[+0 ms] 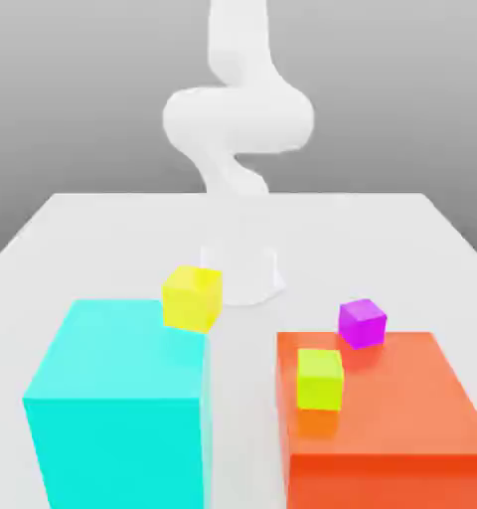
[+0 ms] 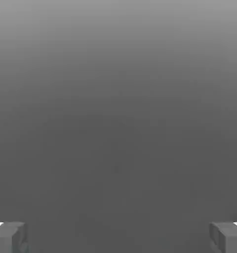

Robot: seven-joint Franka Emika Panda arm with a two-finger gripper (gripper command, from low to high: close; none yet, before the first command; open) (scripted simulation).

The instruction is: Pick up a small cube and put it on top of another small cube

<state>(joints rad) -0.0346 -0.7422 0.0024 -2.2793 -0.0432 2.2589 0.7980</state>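
Across a pale table [image 1: 123,239], a white robot arm [image 1: 238,119] stands behind two large blocks, its gripper [image 2: 118,238] spread wide and grasping nothing. Three small cubes are candidates for the stack; the task does not say which goes on which. A lime cube [image 1: 320,380] sits on the orange block [image 1: 392,408], at the exterior view's right, with a purple cube [image 1: 363,324] near that block's far edge, turned at an angle. A yellow cube [image 1: 192,299] overlaps the far corner of the turquoise block [image 1: 118,348], at the exterior view's left; what bears the yellow and purple cubes cannot be told for certain.

Reaching a cube looks to be the step at hand, with the stack unbuilt. The approach calls for a centred, straight descent, jaws lined up with two opposite faces and low enough for a firm hold, yet off the surface beneath. Coming in askew could twist the cube or nudge it off an edge; closing gently and evenly should keep it level for the lift.
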